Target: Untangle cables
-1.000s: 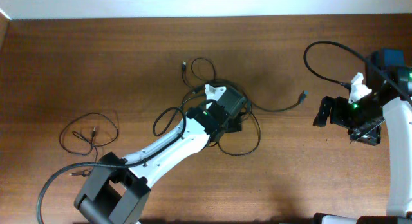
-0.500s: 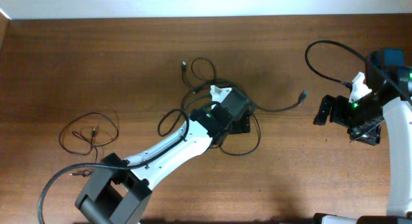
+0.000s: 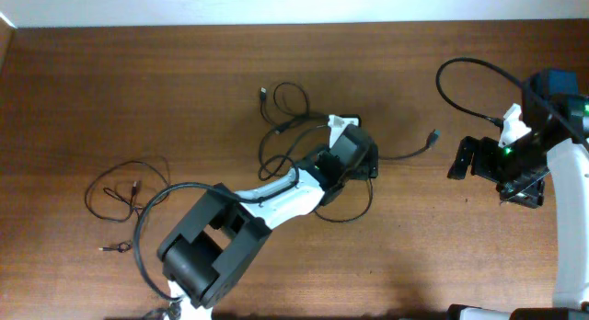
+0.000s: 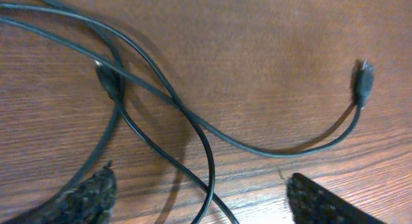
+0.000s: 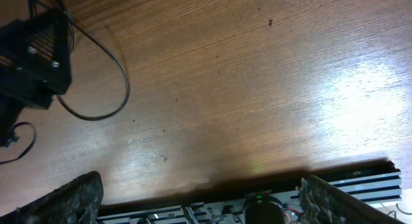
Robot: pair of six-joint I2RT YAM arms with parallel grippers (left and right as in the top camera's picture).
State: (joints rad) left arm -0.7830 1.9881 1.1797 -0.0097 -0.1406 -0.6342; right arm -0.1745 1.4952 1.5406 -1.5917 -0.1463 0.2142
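Observation:
The cables (image 3: 296, 141) lie as a tangle of thin black cords at the table's middle. One plug (image 3: 263, 93) points to the back, and another plug (image 3: 433, 136) lies to the right. My left gripper (image 3: 368, 161) sits over the right side of the tangle. In the left wrist view it (image 4: 206, 208) is open, with two crossing cords (image 4: 193, 121) running between its fingers, untouched. The right-hand plug (image 4: 365, 82) and a small connector (image 4: 108, 79) show there too. My right gripper (image 3: 462, 159) is open and empty, right of the plug, and over the table's edge in its wrist view (image 5: 206, 205).
A separate thin black cord (image 3: 129, 188) lies looped at the table's left. A thick black wire (image 3: 474, 81) arcs from the right arm. The left arm (image 3: 267, 196) crosses the table diagonally from its base (image 3: 193, 265).
My left gripper has moved to the right across the tangle, towards the right-hand plug, and its arm has swung with it. The right arm has not moved.

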